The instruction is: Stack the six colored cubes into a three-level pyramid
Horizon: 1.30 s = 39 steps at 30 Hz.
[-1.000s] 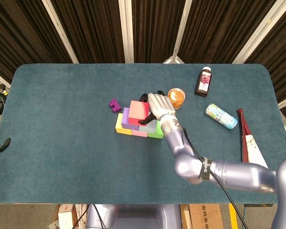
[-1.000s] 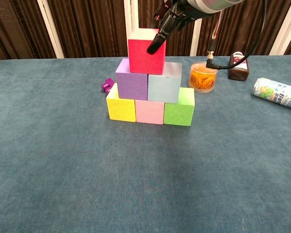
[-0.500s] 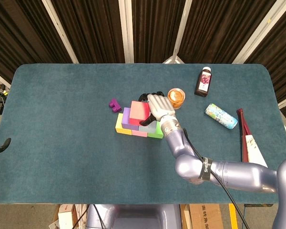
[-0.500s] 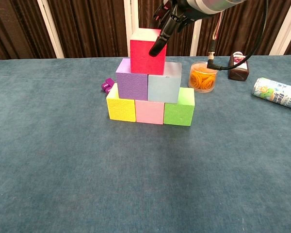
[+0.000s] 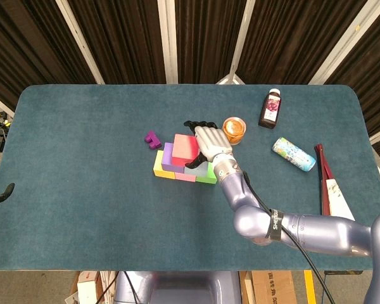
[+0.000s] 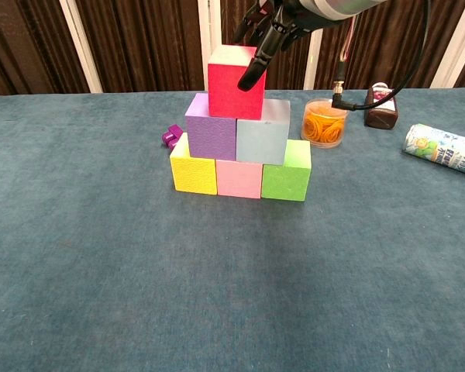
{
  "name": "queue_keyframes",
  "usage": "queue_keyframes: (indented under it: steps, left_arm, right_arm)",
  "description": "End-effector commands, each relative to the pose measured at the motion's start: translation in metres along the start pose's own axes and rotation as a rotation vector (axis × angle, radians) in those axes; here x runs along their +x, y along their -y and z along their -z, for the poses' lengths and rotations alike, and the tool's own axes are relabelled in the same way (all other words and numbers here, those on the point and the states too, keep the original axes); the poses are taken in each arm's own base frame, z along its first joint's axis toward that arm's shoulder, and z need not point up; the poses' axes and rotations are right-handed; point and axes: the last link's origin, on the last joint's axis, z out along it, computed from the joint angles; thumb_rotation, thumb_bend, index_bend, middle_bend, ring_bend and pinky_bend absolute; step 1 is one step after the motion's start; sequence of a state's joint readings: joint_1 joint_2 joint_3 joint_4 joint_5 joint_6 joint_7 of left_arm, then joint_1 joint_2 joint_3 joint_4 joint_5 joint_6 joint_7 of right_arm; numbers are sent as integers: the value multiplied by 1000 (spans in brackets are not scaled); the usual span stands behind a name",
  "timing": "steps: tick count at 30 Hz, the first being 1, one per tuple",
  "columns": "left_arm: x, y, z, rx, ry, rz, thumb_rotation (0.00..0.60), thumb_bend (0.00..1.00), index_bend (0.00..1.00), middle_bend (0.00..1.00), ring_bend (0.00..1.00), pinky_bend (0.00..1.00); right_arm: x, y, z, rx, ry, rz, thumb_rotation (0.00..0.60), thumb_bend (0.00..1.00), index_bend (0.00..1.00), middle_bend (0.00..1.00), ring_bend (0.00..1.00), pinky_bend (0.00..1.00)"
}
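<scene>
while right hand [image 5: 210, 139] touches red cube [image 6: 235, 71] — pyramid stands.

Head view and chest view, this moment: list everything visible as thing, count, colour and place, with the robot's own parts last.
red cube: 1, red, top of the pyramid
purple cube: 1, middle level, left
grey-blue cube: 1, middle level, right
yellow cube: 1, bottom level, left
pink cube: 1, bottom level, middle
green cube: 1, bottom level, right
small purple block: 1, on the table left of the pyramid
clear cup: 1, orange contents, right of the pyramid
dark bottle: 1, white cap, far right
patterned can: 1, teal and white, lying on its side
table: 1, teal cloth
right hand: 1, silver with black fingers, at the red cube's right side
left hand: 1, black fingertip showing, at the far left edge of the head view
</scene>
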<state>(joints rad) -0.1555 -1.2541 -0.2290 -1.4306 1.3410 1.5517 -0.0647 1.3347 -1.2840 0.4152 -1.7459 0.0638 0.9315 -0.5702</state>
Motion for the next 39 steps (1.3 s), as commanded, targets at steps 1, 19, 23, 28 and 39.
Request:
queue_keyframes:
  steps: [1,19,23,28,39]
  left_arm:
    - [0,0,0,0,0,0,600,270,83,10,0,0]
    - [-3,-1,0,-27,9,-7,600,270,77,0,0,0]
    - [-2,-5,4,-46,19,1,600,271,77,0,0,0]
    - [-3,-10,10,-75,30,12,600,271,77,0,0,0]
    - [-2,-14,32,-114,85,25,600,270,76,0,0,0]
  right_arm:
    - [1,2,2,11,-2,-10,600,179,92,116,50,0]
    - [72,-87,111,-12,-247,-14,600,111,0,33,0,0]
    - [81,-137,155,-78,-320,2,600,111,0,33,0,0]
    - [76,-190,196,-122,-397,10,600,111,10,33,0,0]
    - [8,-254,261,-74,-580,181,600,111,59,33,0,0]
